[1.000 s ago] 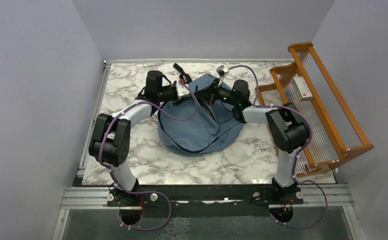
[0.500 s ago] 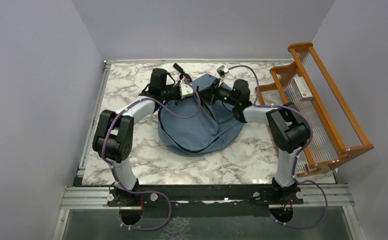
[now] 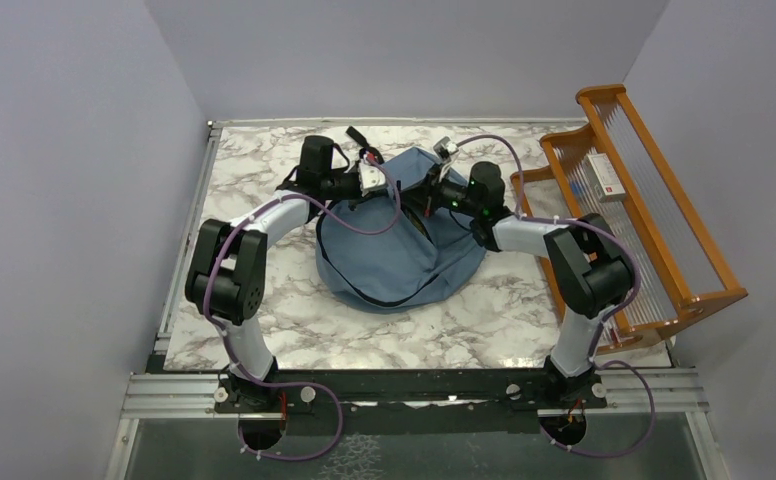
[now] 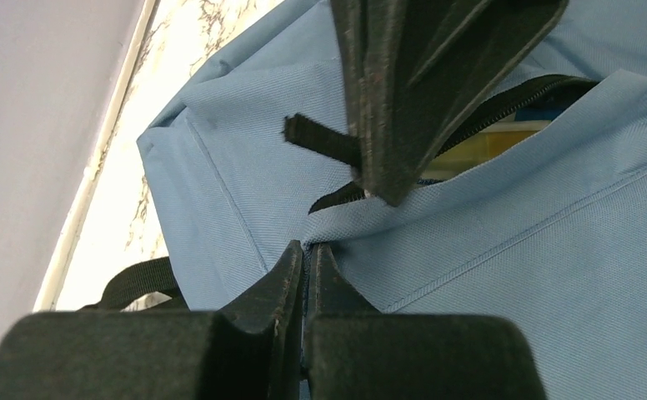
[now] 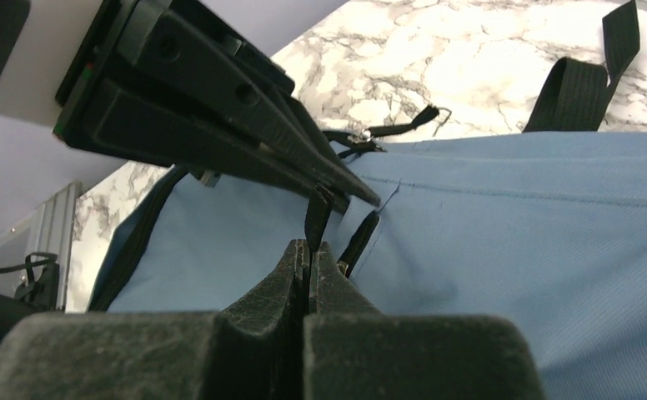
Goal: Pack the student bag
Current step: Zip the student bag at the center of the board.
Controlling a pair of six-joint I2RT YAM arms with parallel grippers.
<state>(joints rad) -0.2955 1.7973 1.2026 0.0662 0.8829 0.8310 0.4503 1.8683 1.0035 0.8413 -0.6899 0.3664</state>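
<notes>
Meeting at bag: left tool (image 3: 384, 183) and right tool (image 3: 422, 190) come tip to tip over the far upper edge of the student bag (image 3: 404, 245).
Student bag: dusty-blue, soft and slumped, lying on the marble worktop (image 3: 264, 300) between the two arms.
Left tool: fingers together, tips (image 4: 305, 250) pinching the blue hem of the bag just below the end of the zipper; seen from the right wrist it reaches in from above the bag (image 5: 368, 200).
Right tool: fingers together (image 5: 308, 246), clamped on the black zipper pull (image 5: 316, 221); from the left wrist it hangs just above the hem (image 4: 383, 187), the pull (image 4: 316, 137) sticking out to its side.
Zipper: black line (image 4: 504, 100) slanting across the bag's middle, parted here.
Inside bag: something yellow and blue (image 4: 504, 142) shows through the gap; cannot tell what.
Straps: black webbing (image 3: 356, 138) trailing on the worktop just beyond the bag.
Rack: orange wood (image 3: 664, 230), right of the bag, apart from it.
On rack: small white box (image 3: 604, 177), well right of the bag.
</notes>
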